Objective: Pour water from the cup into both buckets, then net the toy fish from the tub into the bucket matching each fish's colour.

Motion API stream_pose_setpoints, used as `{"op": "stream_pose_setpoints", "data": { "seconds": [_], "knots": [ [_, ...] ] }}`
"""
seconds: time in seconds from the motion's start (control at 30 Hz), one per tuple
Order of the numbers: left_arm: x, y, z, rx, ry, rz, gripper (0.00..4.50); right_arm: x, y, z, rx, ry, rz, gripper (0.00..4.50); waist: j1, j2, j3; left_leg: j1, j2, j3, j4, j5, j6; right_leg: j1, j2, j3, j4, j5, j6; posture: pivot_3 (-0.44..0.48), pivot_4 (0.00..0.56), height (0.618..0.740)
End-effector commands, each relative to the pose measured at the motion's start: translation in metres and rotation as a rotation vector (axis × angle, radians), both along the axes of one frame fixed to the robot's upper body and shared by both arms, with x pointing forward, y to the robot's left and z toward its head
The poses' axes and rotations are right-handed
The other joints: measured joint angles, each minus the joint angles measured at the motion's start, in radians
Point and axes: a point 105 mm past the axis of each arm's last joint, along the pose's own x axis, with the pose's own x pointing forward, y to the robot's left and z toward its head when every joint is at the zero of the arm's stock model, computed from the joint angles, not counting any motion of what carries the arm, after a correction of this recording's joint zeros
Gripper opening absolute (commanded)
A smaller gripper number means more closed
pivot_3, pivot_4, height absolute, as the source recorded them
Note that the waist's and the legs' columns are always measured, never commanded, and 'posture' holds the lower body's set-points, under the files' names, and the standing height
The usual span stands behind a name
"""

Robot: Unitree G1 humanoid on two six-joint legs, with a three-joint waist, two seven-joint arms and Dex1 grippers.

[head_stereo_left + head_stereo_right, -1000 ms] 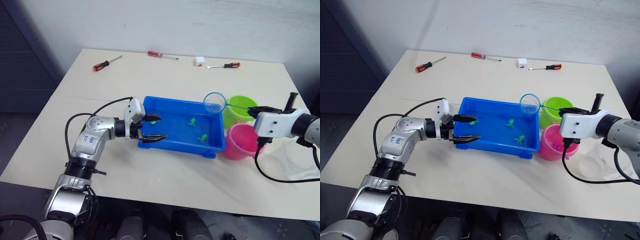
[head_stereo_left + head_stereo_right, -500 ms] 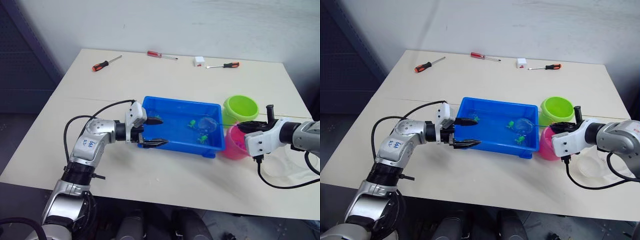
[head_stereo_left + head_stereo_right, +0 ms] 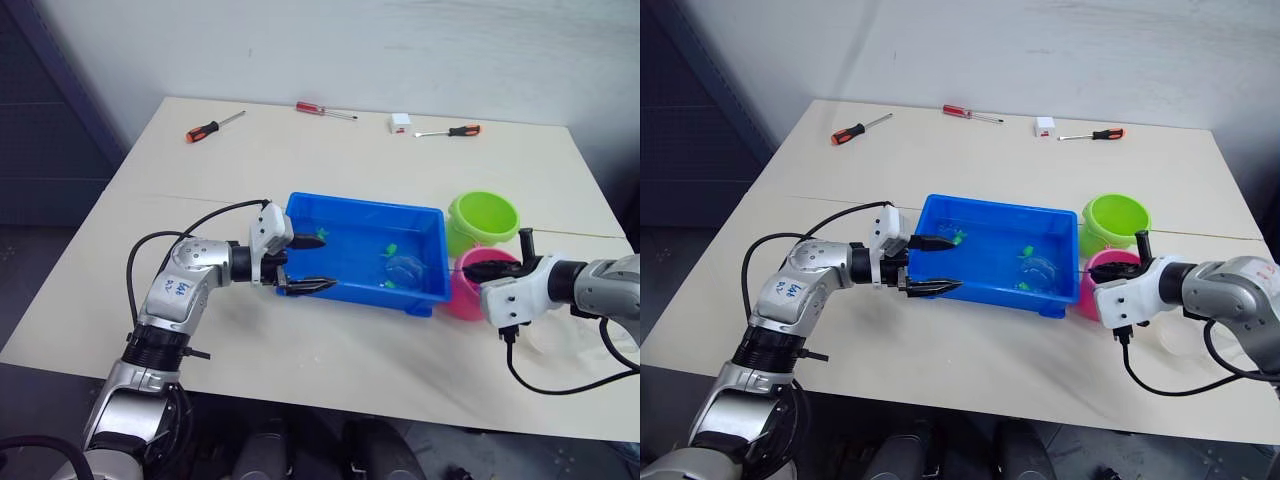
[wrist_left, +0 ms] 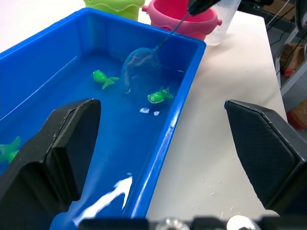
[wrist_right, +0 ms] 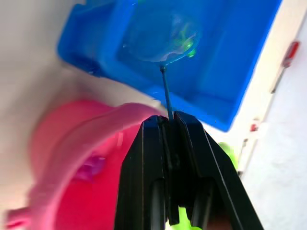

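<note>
Right claw point(image 5: 169, 120) pinches net point(image 4: 143, 67) handle, hoop dipped in tub point(image 3: 428, 225).
Handle runs straight ahead from it, seemingly over pink bucket point(image 3: 472, 298); left claw point(image 3: 312, 262) wide.

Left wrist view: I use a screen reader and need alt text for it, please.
The net is dipped into the water of the blue tub, between two green fish, with a third green fish at the near end. The left gripper is open, one finger over the tub and one over the table; the pink bucket and green bucket stand beyond.
</note>
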Motion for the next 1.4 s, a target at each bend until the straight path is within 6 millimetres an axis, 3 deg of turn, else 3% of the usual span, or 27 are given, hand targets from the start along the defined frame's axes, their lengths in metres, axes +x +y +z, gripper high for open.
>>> {"op": "stream_pose_setpoints", "data": {
  "seconds": [0.03,0.4,0.63,0.83,1.0,1.2,1.27,1.4],
  "knots": [
    [0.002,0.003,0.012,-0.019,-0.046,0.001,4.45,-0.006,0.01,-0.001,0.108,0.058,-0.027,0.0,-0.001,0.0,0.0,0.0,0.0,0.0,0.0,0.0,0.0,0.0,0.0,0.0,0.0,0.0,0.0,0.0,0.15,0.74],
    [0.001,0.014,0.018,-0.002,-0.055,0.001,4.45,-0.01,0.035,-0.011,0.58,0.344,-0.173,0.0,0.001,0.0,0.0,0.0,0.0,-0.001,0.0,0.0,0.0,0.001,0.0,0.0,0.0,0.0,0.0,0.0,0.15,0.74],
    [0.002,0.031,0.016,0.025,-0.047,0.029,4.45,-0.003,0.033,-0.009,0.871,0.487,-0.326,0.0,0.001,0.0,0.0,0.0,0.0,-0.001,0.0,0.0,0.0,0.001,0.0,-0.001,0.0,0.0,0.0,0.0,0.15,0.74],
    [0.002,0.049,0.01,0.077,-0.039,0.078,4.45,0.009,0.037,-0.005,0.644,0.286,-0.281,0.0,-0.003,0.0,0.0,0.0,0.0,-0.001,-0.001,0.0,0.0,0.0,-0.001,0.0,0.0,0.0,0.0,0.0,0.15,0.74],
    [-0.005,0.065,0.005,0.11,0.0,0.086,4.45,0.019,0.067,-0.003,0.463,0.178,-0.155,0.0,-0.01,0.0,0.0,0.0,0.0,-0.001,-0.001,0.0,0.0,-0.001,0.0,0.0,0.001,0.0,0.0,0.0,0.15,0.74],
    [-0.003,0.068,0.012,0.098,-0.017,0.112,4.45,0.017,0.087,-0.014,0.403,0.213,-0.059,0.0,-0.001,0.0,0.0,-0.001,0.0,-0.001,-0.001,-0.001,0.001,-0.002,-0.001,0.0,0.0,0.0,0.0,0.0,0.15,0.74],
    [-0.002,0.068,0.013,0.096,-0.02,0.116,4.45,0.014,0.092,-0.015,0.434,0.247,-0.05,0.0,0.0,0.0,0.0,-0.002,0.0,-0.001,-0.001,-0.001,0.001,-0.002,-0.001,-0.001,0.0,0.0,0.0,0.0,0.15,0.74],
    [0.0,0.068,0.014,0.09,-0.025,0.123,4.45,0.014,0.104,-0.006,0.733,0.401,-0.146,0.0,-0.003,0.0,0.0,-0.001,0.0,-0.001,-0.001,-0.001,0.001,-0.001,-0.001,-0.001,0.001,0.0,0.0,0.0,0.15,0.74]
  ]
}}
